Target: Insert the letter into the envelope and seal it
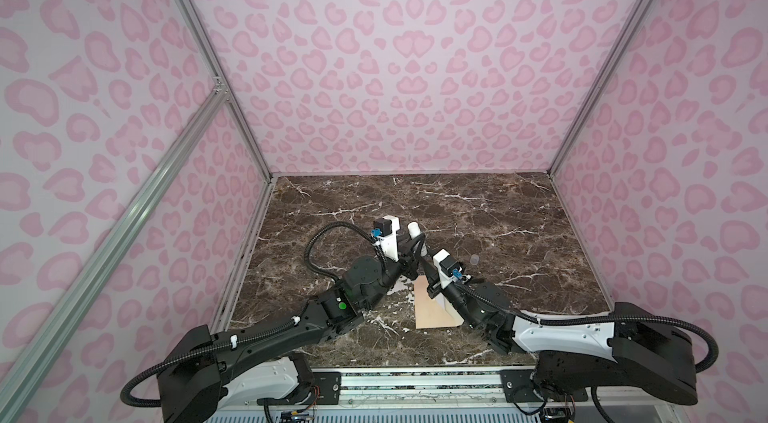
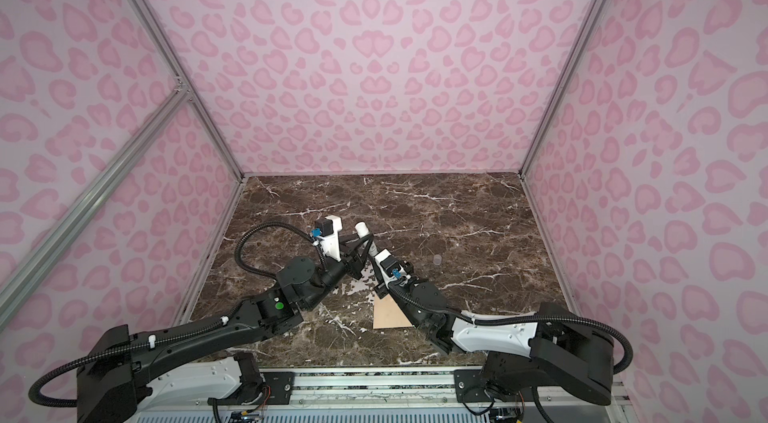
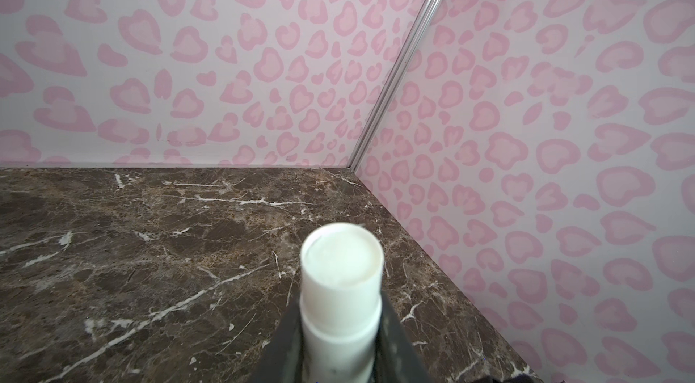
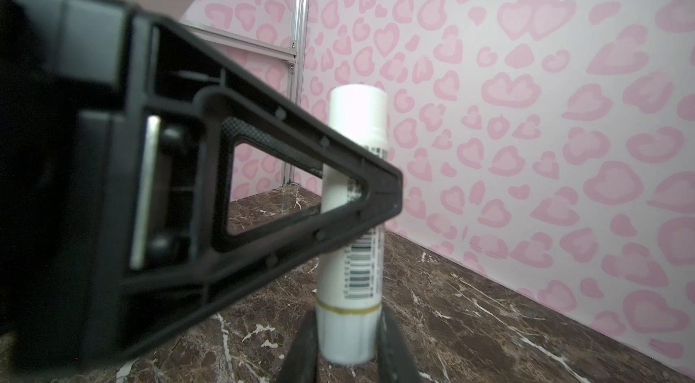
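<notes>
A white glue stick [image 1: 414,230] stands off the table between both arms. My left gripper [image 1: 417,244] is shut on its upper body, and its open end shows in the left wrist view [image 3: 340,272]. My right gripper [image 4: 348,324] has a finger against each side of the stick's bottom end [image 4: 348,339]; the left gripper's black finger [image 4: 301,193] crosses in front. The peach-tan envelope [image 1: 432,311] lies flat on the marble near the front, partly under the right arm, also in a top view [image 2: 388,313]. The letter is hidden.
A small clear cap [image 1: 473,259] sits on the brown marble table [image 1: 498,213] to the right of the grippers. Pink patterned walls [image 1: 415,68] with metal frame posts close in the back and both sides.
</notes>
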You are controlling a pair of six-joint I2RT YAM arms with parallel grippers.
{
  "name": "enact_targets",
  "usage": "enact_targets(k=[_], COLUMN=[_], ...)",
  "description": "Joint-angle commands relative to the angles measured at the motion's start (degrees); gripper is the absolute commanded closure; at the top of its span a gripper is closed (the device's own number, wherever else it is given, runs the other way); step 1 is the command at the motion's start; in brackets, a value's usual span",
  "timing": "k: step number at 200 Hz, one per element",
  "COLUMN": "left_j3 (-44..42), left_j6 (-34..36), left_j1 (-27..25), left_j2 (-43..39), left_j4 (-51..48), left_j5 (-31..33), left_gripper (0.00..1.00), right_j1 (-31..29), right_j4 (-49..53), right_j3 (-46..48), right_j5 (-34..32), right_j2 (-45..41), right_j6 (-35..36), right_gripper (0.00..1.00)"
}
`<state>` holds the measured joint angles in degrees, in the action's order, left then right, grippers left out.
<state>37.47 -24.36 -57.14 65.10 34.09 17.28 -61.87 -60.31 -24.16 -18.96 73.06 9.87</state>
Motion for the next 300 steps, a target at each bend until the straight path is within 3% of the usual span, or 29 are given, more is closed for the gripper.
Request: enact_targets(k=[1, 27, 70, 111, 144, 174, 199, 224, 236, 257, 300], left_j3=[-0.8, -1.6, -6.7, -10.3, -10.8, -11.9, -11.7, -10.4, -9.4, -8.4, -5.7], left_j6=[-0.2, 0.3, -1.6, -0.9, 0.3, -0.1, -0.2, 0.1, -0.1, 1.1, 0.5], left_j1=[0.0, 0.4, 3.7, 5.6, 5.6, 5.6, 5.6, 5.6, 5.6, 5.6, 5.6], left_j2=[-1.0, -2.2, -8.0, -17.3, -21.6, -22.9, -22.6, -22.9, -22.8, -22.5, -17.2], left_j4=[3.2, 3.2, 4.2, -1.1, -7.1, -6.6, -6.4, -8.9, -11.0, -12.6, -10.1], left_j5=[-2.4, -7.1, -22.3, -35.8, -40.0, -38.5, -34.4, -24.1, -16.9, -9.2, -5.9], left_gripper=[0.89, 0.89, 0.90, 0.89, 0.89, 0.89, 0.90, 0.92, 0.91, 0.92, 0.92], right_j1=[-0.1, 0.0, 1.4, 5.7, 7.2, 7.3, 7.2, 6.0, 4.9, 4.4, 1.2], right_j4=[1.0, 6.2, 17.5, 24.6, 30.2, 35.1, 38.3, 39.0, 33.5, 24.5, 13.3], right_j3=[-0.8, -1.8, -2.3, -1.7, -4.7, -7.0, -7.0, -2.2, 3.3, 9.8, 12.6], right_j5=[1.0, 4.8, 16.8, 34.3, 45.1, 49.2, 46.6, 33.4, 26.5, 20.6, 9.9], right_j2=[-2.3, -6.4, -15.2, -23.9, -25.7, -24.1, -24.0, -27.1, -28.7, -29.0, -23.9], right_j6=[-2.4, -5.4, -13.9, -22.0, -26.7, -26.3, -22.2, -11.6, -7.2, -2.5, -0.4], right_gripper=[0.84, 0.88, 0.91, 0.91, 0.91, 0.88, 0.66, 0.50, 0.46, 0.43, 0.43])
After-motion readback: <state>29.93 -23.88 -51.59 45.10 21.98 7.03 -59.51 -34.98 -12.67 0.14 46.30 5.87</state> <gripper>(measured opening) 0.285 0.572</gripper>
